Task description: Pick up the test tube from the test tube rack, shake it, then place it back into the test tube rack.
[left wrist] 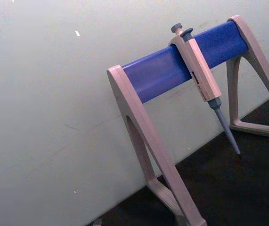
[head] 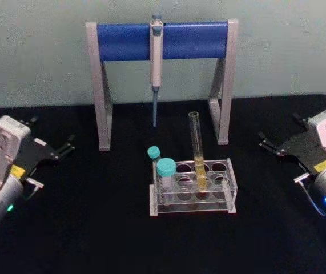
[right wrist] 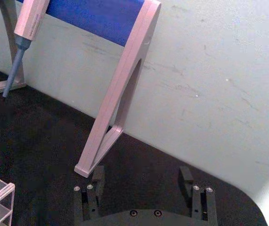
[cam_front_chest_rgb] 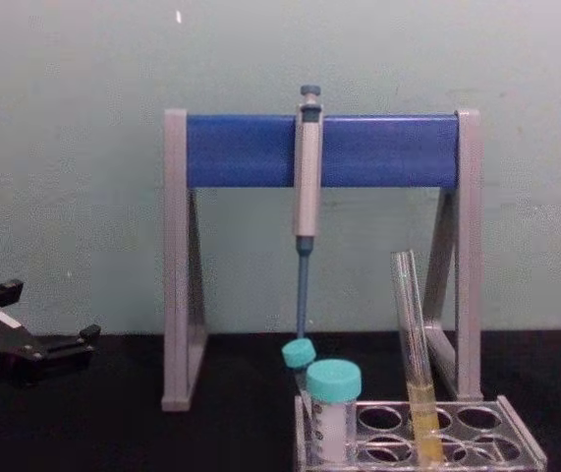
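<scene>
Black worktop (head: 94,240), pale wall (head: 37,57). Our test tube (head: 196,142) stands in the test tube rack (head: 220,203); we see the left gripper (cam_front_chest_rgb: 54,313) and right gripper (right wrist: 141,175) well off either side, fingers spread.

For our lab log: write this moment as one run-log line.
test tube: standing in test tube rack | left pincer: open, left of rack | right pincer: open, right of rack

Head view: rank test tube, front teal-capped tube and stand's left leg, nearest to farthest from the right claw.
From right claw:
1. Test tube: rack's right half.
2. Teal-capped tube: rack's left end.
3. Left leg: behind, far left.
</scene>
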